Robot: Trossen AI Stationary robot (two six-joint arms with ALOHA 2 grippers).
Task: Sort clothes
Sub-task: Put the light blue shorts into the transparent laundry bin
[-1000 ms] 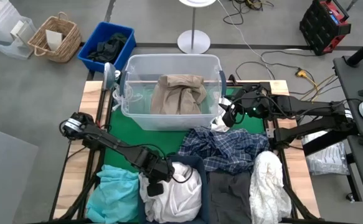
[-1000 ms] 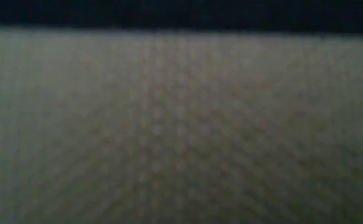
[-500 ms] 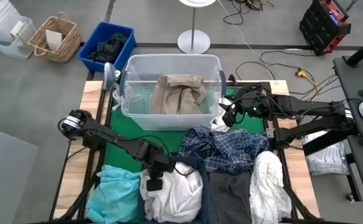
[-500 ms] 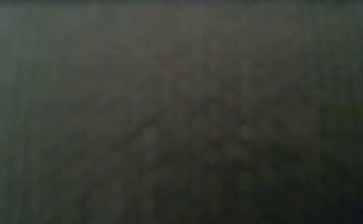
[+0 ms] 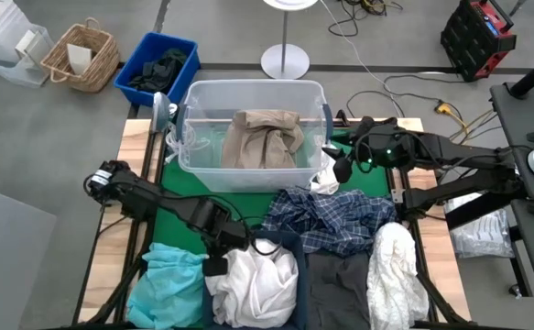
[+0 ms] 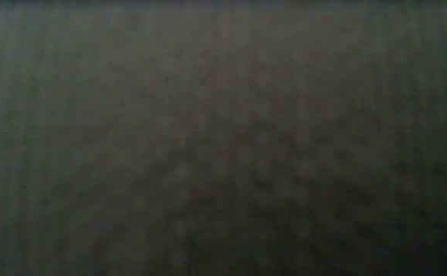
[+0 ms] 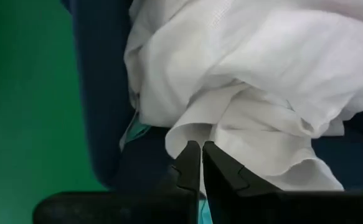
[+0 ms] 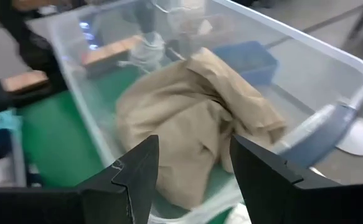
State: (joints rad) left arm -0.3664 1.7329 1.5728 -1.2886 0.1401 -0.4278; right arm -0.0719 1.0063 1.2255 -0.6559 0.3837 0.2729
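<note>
Since a second ago the left gripper (image 5: 213, 267) has risen and moved back across the white garment (image 5: 259, 286), from over its folds to its left margin, while the right gripper (image 5: 339, 170) has drawn slightly away from the clear tub (image 5: 320, 90), whose corner it had hung at. I read both as withdrawals: the beige garment (image 5: 265, 137) lies in the tub and the white one is heaped in the navy bin (image 5: 289, 240) at the front of the counter (image 5: 131, 139), so each arm looks free for its next pick. Seen from its own wrist, the left gripper's jaws are pressed together with only a hairline between them, tips at the hem of the white fabric; whether a thread is pinched there is hard to tell, but probably nothing is held. The right gripper stands part open, empty, looking into the tub at the beige garment. Still to be sorted on the counter are the plaid shirt (image 5: 335, 215), the teal garment (image 5: 168, 275), the dark grey garment (image 5: 338, 289) and a second white piece (image 5: 397, 270). The low view is covered and shows nothing.
</note>
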